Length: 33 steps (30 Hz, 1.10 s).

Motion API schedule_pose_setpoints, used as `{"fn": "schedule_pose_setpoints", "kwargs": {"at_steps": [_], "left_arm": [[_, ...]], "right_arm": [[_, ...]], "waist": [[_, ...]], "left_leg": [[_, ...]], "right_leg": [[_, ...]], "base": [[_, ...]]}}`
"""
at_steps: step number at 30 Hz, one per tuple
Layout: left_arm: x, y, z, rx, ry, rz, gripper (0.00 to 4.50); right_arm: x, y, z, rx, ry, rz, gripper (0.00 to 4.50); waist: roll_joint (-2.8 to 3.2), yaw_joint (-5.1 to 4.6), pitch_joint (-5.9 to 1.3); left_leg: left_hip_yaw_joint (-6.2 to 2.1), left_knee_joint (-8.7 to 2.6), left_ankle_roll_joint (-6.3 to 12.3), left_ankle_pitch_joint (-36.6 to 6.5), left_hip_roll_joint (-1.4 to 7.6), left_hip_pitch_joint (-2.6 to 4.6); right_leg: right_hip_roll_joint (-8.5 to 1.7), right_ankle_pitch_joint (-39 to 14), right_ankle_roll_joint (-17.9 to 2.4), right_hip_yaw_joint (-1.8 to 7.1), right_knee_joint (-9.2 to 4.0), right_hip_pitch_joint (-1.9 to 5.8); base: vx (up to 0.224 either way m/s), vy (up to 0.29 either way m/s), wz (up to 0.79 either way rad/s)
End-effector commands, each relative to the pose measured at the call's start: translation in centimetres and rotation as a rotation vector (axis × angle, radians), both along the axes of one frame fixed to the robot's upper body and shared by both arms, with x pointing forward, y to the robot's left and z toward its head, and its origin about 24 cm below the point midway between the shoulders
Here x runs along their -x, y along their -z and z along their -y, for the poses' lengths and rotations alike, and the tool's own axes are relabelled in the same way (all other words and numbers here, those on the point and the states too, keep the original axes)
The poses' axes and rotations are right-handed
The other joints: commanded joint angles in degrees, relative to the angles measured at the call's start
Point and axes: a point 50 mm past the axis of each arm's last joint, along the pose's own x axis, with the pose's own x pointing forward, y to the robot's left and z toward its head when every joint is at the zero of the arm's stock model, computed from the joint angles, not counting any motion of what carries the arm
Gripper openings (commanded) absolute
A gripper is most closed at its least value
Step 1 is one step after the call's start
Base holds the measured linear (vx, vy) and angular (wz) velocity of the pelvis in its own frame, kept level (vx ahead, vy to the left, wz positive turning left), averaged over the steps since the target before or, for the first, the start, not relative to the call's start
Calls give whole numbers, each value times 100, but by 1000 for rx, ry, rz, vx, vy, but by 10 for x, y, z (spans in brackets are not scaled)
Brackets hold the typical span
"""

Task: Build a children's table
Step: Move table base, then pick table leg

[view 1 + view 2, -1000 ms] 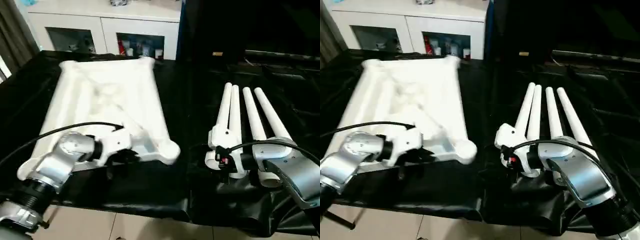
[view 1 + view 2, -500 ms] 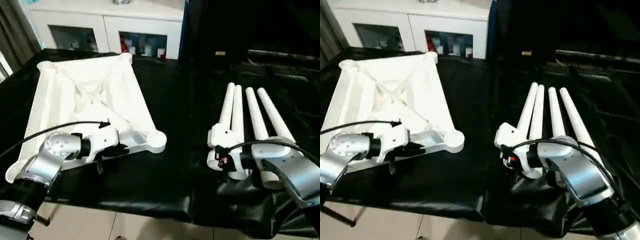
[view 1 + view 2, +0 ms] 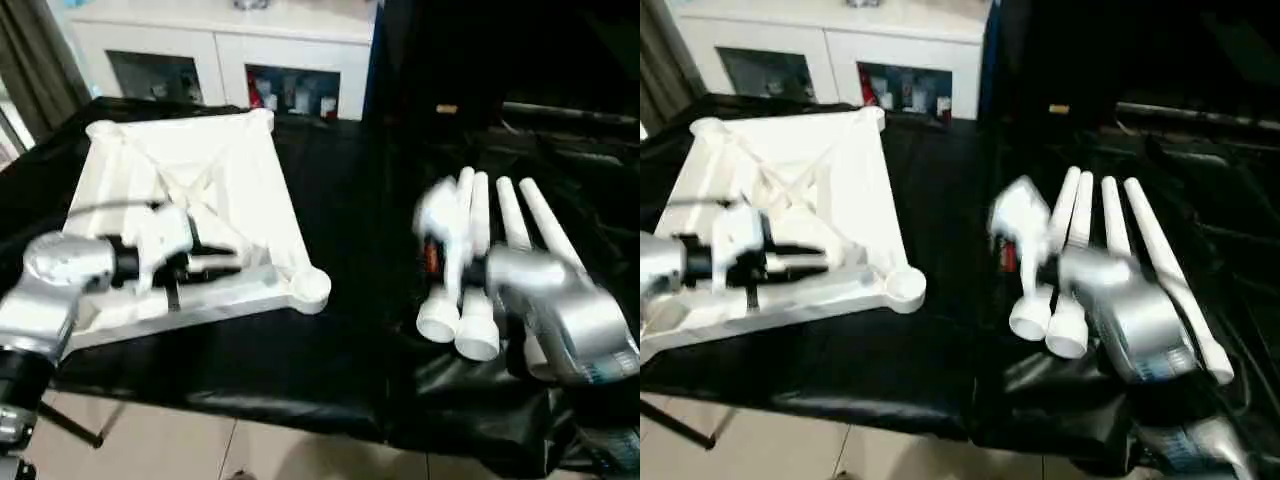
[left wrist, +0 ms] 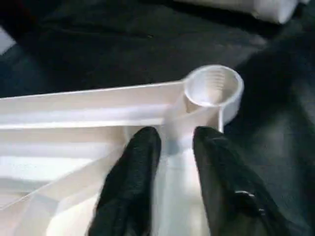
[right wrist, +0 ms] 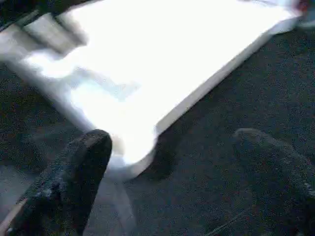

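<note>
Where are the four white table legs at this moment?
In the left eye view, the four legs lie side by side on the black cloth, on the robot's right, apart from the table top.

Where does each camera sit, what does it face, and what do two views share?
Left and right eye views: on the head, looking down at the table top and four legs, over both silver forearms.
Left wrist view: along the left tool, fingers straddling a rib by the corner socket.
Right wrist view: along the right tool, toward the table top.
Shared: that corner socket.
</note>
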Motion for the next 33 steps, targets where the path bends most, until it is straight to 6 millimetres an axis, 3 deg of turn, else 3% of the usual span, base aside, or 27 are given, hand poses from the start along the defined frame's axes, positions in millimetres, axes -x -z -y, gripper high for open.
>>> {"fn": "schedule_pose_setpoints", "kwargs": {"at_steps": [1, 2, 5, 6, 9, 11, 12, 15, 18, 21, 25, 33], "left_arm": [[-2, -10, 4, 6, -15, 26, 184], [-1, -11, 8, 13, -9, 21, 193], [2, -11, 26, 62, 22, 5, 204], [3, -11, 32, 77, 38, -3, 216], [5, -11, 42, 96, 67, -11, 242], [7, -10, 48, 105, 77, -15, 258], [7, -9, 50, 101, 82, -18, 269], [8, -9, 52, 94, 89, -20, 288], [9, -11, 57, 73, 94, -6, 325], [9, -12, 59, 64, 105, -5, 348], [19, -11, 72, 63, 190, -70, 348], [24, -13, 82, 57, 238, -91, 348]], "right_arm": [[-15, 1, 15, -5, 221, -42, 450], [-20, 1, 18, -11, 284, -52, 450], [-28, 3, 26, -15, 404, -84, 450], [-28, 5, 28, -3, 429, -98, 450], [-29, 9, 33, 15, 472, -120, 450], [-31, 10, 37, 19, 525, -127, 450], [-34, 10, 40, 17, 571, -130, 450], [-35, 9, 42, 34, 598, -140, 450], [-33, 6, 42, 36, 645, -259, 450], [-30, 8, 40, 29, 642, -338, 450], [-24, 25, 40, 91, 679, -489, 450], [-23, 29, 42, 115, 744, -530, 450]], "waist": [[46, -16, -351], [-1, -8, -358], [12, 36, -374], [-43, 33, -380], [-36, 40, -386], [-69, 36, -383], [-44, 20, -380], [-65, -6, -377], [-43, -23, -374], [-37, 10, -385], [-31, 35, -385], [-38, 39, -370]], "left_leg": [[-134, -500, -231, -713, 370, 102], [-114, -499, -248, -670, 374, 117], [-105, -489, -270, -385, 375, 101], [-96, -492, -237, -273, 372, 71], [-92, -475, -152, -161, 356, 55], [-85, -468, -133, -138, 347, 47], [-90, -468, -140, -143, 341, 39], [-86, -468, -161, -171, 336, 45], [-89, -472, -173, -116, 335, 59], [-87, -466, -198, -68, 342, 64], [-81, -469, -283, -66, 345, 75], [-84, -489, -424, -262, 337, 66]], "right_leg": [[-503, -619, -1401, 332, -415, 207], [-494, -523, -1388, 333, -417, 197], [-505, -155, -1396, 326, -376, 228], [-497, 50, -1380, 326, -352, 260], [-510, 164, -1356, 328, -348, 272], [-507, 155, -1325, 334, -358, 283], [-508, 106, -1314, 337, -359, 289], [-480, 58, -1297, 332, -369, 287], [-452, 123, -1302, 338, -363, 288], [-464, 262, -1311, 332, -348, 288], [-471, 296, -1344, 327, -341, 276], [-470, -10, -1205, 336, -370, 283]], "base": [[0, 0, 0], [0, 0, 0], [0, 0, 0], [0, 0, 0], [0, 0, 0], [0, 0, 0], [0, 0, 0], [0, 0, 0], [0, 0, 0], [0, 0, 0], [0, 0, 0], [0, 0, 0]]}}
